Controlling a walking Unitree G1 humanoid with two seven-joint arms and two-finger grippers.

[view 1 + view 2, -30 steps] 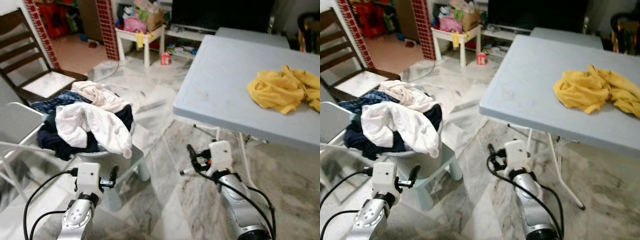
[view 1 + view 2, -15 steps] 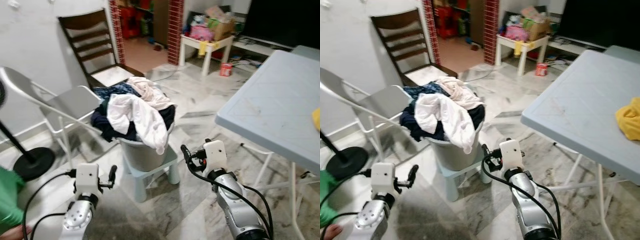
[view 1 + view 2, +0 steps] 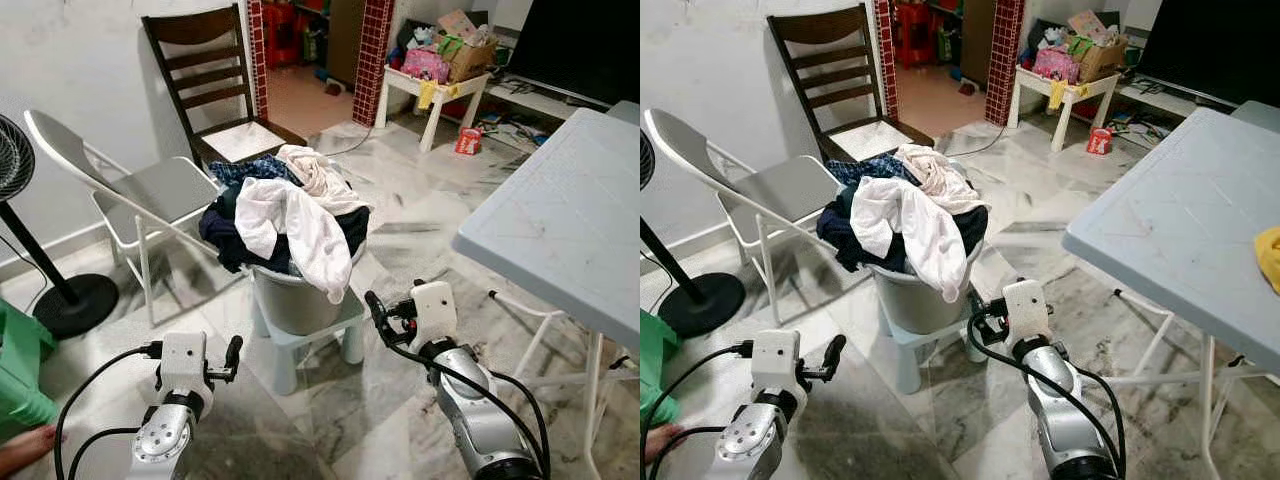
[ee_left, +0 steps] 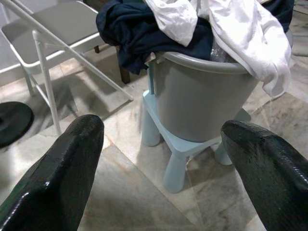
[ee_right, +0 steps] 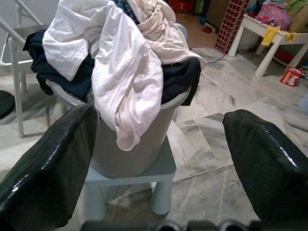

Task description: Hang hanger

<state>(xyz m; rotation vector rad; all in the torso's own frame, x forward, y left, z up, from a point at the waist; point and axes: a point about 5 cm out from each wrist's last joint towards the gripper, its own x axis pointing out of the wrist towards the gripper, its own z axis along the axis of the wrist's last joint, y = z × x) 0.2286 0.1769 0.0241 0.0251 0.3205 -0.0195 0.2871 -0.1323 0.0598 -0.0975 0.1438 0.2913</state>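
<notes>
Fan base, black and round (image 3: 75, 303), sits at far left beside a grey folding metal chair (image 3: 150, 190) and a dark wooden ladder-back chair (image 3: 215, 75). Near centre, a grey plastic laundry bucket (image 4: 202, 98) stands on a pale blue plastic stool (image 3: 305, 335), heaped with white and navy clothes (image 3: 290, 215). The left gripper (image 4: 161, 168) and right gripper (image 5: 159, 166) hover low before it, fingers apart, holding nothing. At right stands a pale blue folding table (image 3: 565, 225). I cannot make out a hanger.

Laundry-heaped grey bucket (image 3: 295, 300) on stool (image 3: 345, 315)
</notes>
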